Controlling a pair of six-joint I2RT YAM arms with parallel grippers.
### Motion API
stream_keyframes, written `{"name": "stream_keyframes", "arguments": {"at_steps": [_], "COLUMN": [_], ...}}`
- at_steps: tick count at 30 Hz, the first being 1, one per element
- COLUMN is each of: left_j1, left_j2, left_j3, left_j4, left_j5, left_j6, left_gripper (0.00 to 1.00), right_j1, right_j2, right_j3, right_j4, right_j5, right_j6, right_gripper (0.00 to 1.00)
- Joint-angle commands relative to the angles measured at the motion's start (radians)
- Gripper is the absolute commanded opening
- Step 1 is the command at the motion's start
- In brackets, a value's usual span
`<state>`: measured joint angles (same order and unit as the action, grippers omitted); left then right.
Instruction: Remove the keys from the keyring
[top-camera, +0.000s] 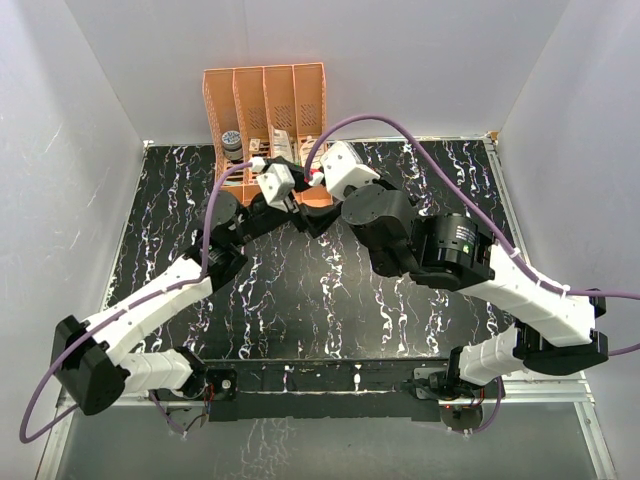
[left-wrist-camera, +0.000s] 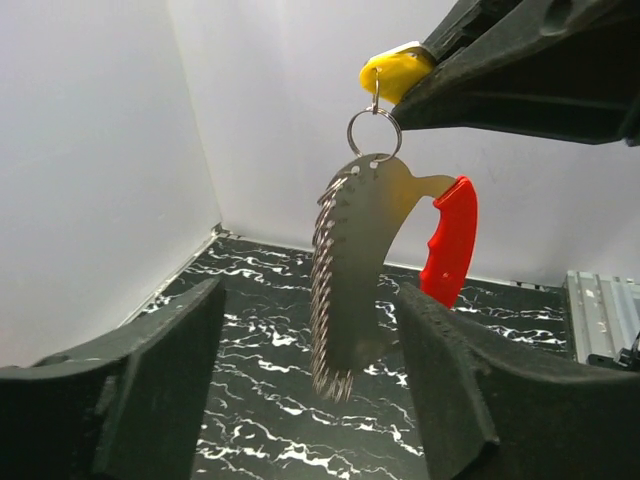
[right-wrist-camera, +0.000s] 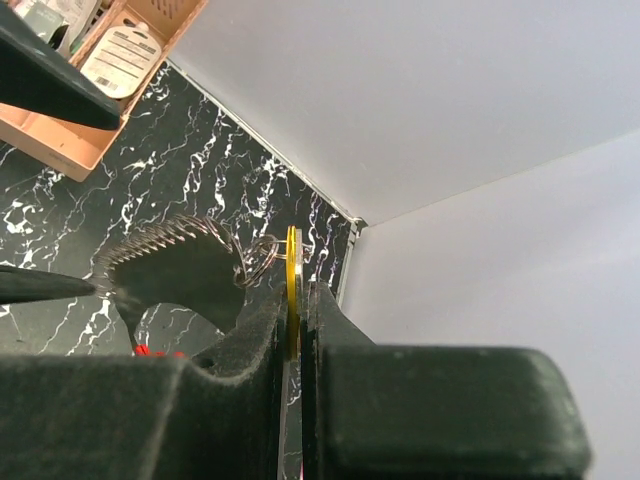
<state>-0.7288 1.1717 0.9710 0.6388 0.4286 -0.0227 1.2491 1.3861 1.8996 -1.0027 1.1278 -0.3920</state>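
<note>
The right gripper (right-wrist-camera: 298, 320) is closed on the yellow key (left-wrist-camera: 395, 75), high above the table (top-camera: 300, 290). Under the key hangs the keyring (left-wrist-camera: 374, 128) with metal blades (left-wrist-camera: 350, 270) and a red handle (left-wrist-camera: 450, 240). The left gripper (left-wrist-camera: 310, 330) stands open, one finger on each side of the blades. An orange rack (top-camera: 265, 100) is close behind.

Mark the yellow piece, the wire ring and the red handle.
Yellow piece (left-wrist-camera: 392, 76): left wrist view, its flat face.
Wire ring (left-wrist-camera: 350, 130): left wrist view, its left arc.
Red handle (left-wrist-camera: 450, 240): left wrist view, mid-length.
</note>
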Motion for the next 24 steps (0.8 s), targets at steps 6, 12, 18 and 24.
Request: {"name": "stream_keyframes", "arguments": {"at_steps": [6, 12, 18, 24], "left_j1": [-0.001, -0.001, -0.001, -0.001], "left_j2": [0.109, 0.134, 0.181, 0.19], "left_j3": [0.072, 0.091, 0.1, 0.088], "left_j4": [0.244, 0.3, 0.374, 0.445], "left_j5": [0.118, 0.159, 0.238, 0.146], "left_j6": [-0.003, 0.023, -0.086, -0.13], "left_gripper": [0.78, 0.79, 0.81, 0.75], "right_j1": [0.005, 0.005, 0.005, 0.005], "right_j2": [-0.062, -0.094, -0.114, -0.119], "right_j3": [-0.039, -0.059, -0.083, -0.085], "right_j4": [0.094, 0.119, 0.136, 0.136], "right_j5": [-0.007, -0.039, -0.041, -0.039], "right_j6": [-0.011, -0.005, -0.005, -0.005], "right_gripper": [0.0, 0.0, 0.0, 0.0]}}
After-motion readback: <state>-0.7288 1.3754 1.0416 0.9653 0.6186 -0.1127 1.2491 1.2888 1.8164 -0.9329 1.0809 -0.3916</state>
